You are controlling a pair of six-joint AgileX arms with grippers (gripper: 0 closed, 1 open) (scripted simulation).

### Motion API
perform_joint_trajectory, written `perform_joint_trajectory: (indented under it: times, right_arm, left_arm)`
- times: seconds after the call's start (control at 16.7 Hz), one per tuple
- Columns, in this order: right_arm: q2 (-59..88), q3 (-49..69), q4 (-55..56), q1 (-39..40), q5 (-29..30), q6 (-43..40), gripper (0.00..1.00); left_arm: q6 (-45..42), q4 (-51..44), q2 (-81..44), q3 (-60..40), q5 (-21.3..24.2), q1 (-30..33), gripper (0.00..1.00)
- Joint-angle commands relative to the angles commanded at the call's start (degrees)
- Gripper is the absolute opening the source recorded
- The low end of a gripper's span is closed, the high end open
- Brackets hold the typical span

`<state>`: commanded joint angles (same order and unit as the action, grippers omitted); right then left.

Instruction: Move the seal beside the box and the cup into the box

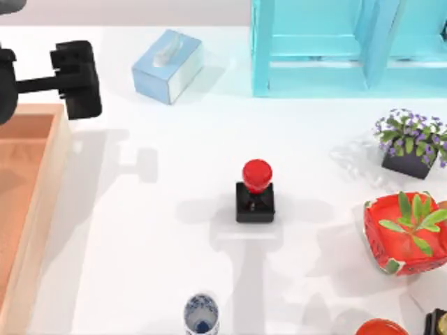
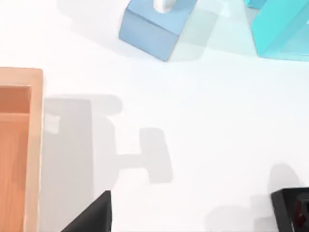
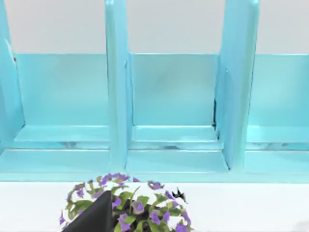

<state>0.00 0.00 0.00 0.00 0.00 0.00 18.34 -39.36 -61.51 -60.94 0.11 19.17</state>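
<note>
Two things wait on the table (image 1: 140,251): the seal (image 1: 255,190) at its middle, the cup (image 1: 201,314) at the near edge; the box (image 1: 42,209) sits at the left edge; the left pincer (image 1: 78,78) hovers by the box's far corner, grip I cannot tell; next, reach for the seal.

Seal (image 1: 255,190): glossy red knob, black matt base. Box (image 1: 43,202): pale wood rim, smooth orange-brown inside. Cup (image 1: 201,313): glazed white-blue. Table (image 1: 174,230): smooth white.
</note>
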Motion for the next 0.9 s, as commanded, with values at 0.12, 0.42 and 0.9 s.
perform_joint_trajectory:
  times: [0.12,0.42,0.9]
  right_arm:
    - [0.0,0.0,0.0,0.0,0.0,0.0,1.00]
    - [0.0,0.0,0.0,0.0,0.0,0.0,1.00]
    - [0.0,0.0,0.0,0.0,0.0,0.0,1.00]
  left_arm:
    - [3.5,-7.5,-11.9,-11.7,0.0,3.7,1.00]
    - [12.0,-25.7,-40.5,-39.9,0.1,12.5,1.00]
    - [21.6,-46.2,-72.7,-71.7,0.1,22.5,1.00]
